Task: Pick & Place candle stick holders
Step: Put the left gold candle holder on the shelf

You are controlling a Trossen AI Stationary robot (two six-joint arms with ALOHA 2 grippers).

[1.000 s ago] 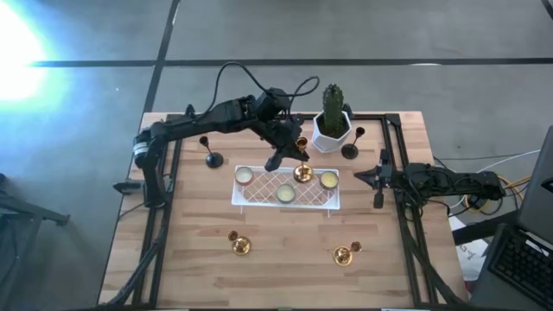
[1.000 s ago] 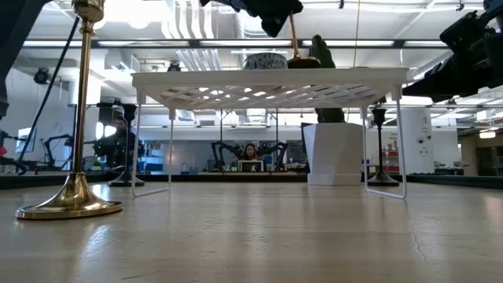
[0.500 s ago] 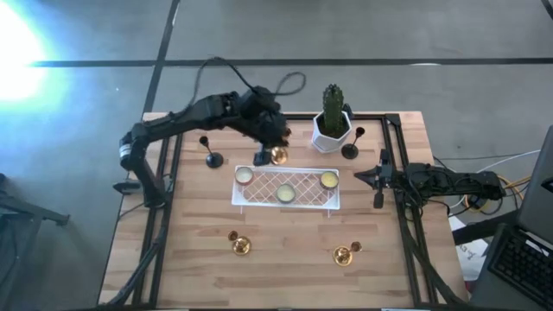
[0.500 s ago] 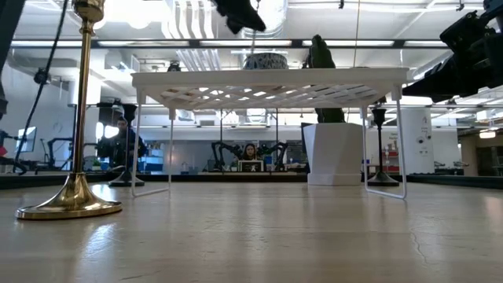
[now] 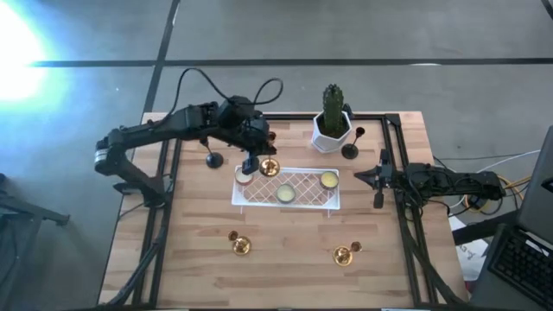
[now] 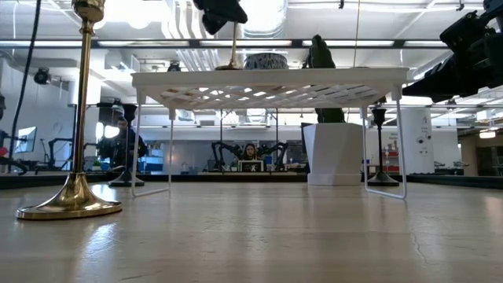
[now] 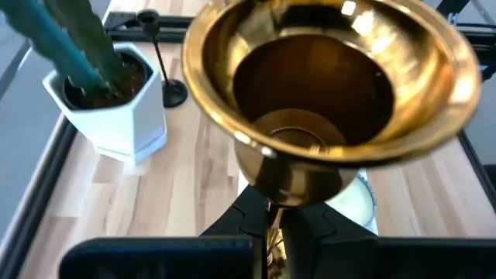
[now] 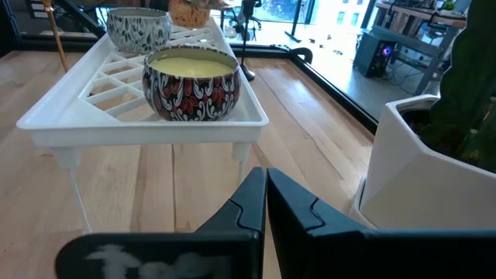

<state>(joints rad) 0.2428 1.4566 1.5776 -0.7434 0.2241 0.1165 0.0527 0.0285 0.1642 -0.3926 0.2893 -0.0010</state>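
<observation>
My left gripper (image 5: 257, 163) is shut on a gold candle stick holder (image 5: 269, 167) over the far left part of the white rack (image 5: 307, 205). The holder's cup (image 7: 325, 77) fills the left wrist view. Two more gold holders (image 5: 239, 245) (image 5: 344, 254) stand on their bases near the table's front. Two black ones (image 5: 212, 158) (image 5: 350, 149) stand toward the far side. My right gripper (image 5: 377, 179) waits shut at the table's right, beside the rack. My left gripper pinches the gold holder's thin stem (image 7: 270, 231) just under the cup, between its two fingers. The fingers come from the table's left, slanting down, across the stem. The holder hangs about upright, base (image 6: 228, 67) level with the rack's top; whether it touches I cannot tell.
Three tealight candles (image 5: 244, 176) (image 5: 285, 192) (image 5: 328, 180) sit on the rack. A white pot with a green cactus (image 5: 332, 128) stands at the far side, right of my left gripper. Dark rails (image 5: 403, 216) run along the table's left and right edges.
My left gripper has carried the gold holder toward the table's left, from the rack's middle right, out past the rack's far edge, then back over its far left part. The wrist has rolled on the way. The gripper has stayed shut on the stem.
</observation>
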